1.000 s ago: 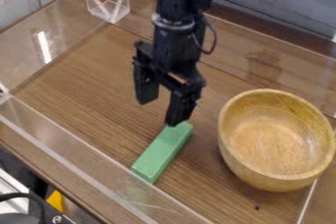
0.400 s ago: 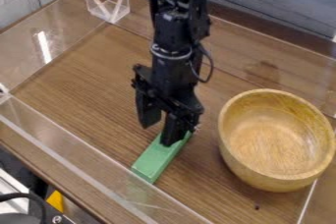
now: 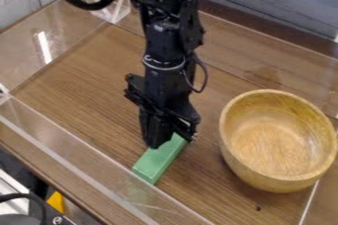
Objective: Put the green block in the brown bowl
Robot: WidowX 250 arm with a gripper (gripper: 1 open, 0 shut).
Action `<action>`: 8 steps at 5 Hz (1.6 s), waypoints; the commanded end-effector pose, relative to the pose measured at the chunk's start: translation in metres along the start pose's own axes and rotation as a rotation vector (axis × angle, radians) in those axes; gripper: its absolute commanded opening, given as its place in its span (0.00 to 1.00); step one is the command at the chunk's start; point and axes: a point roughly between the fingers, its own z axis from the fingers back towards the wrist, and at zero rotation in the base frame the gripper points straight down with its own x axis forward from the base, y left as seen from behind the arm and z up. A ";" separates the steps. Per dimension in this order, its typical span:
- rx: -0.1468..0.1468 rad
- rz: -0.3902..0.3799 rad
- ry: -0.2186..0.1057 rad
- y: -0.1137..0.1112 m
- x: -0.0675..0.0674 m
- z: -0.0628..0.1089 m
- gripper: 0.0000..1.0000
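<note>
Pointing straight down, the black jaws (image 3: 164, 136) are seen pinched together on the far end of the flat, bright green rectangular block (image 3: 158, 158), which lies on the wood-grain desk (image 3: 79, 91) with its near end angled toward the clear acrylic wall (image 3: 66, 160) at the front. Just to the block's right, apart from it, the round, light tan wooden bowl (image 3: 278, 175) with a thick rim is set on the same desk.
</note>
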 end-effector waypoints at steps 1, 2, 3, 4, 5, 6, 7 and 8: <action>-0.006 0.042 -0.029 -0.006 -0.005 0.008 0.00; -0.003 0.008 -0.024 -0.010 0.002 0.011 0.00; 0.000 -0.027 -0.019 -0.014 0.009 0.013 0.00; -0.004 -0.012 -0.017 -0.021 0.006 0.015 0.00; -0.008 0.002 -0.016 -0.025 0.003 0.016 0.00; -0.021 0.076 -0.018 -0.017 0.005 0.003 0.00; -0.031 0.150 -0.020 -0.009 0.006 -0.011 0.00; -0.027 0.119 -0.018 -0.016 0.004 -0.007 0.00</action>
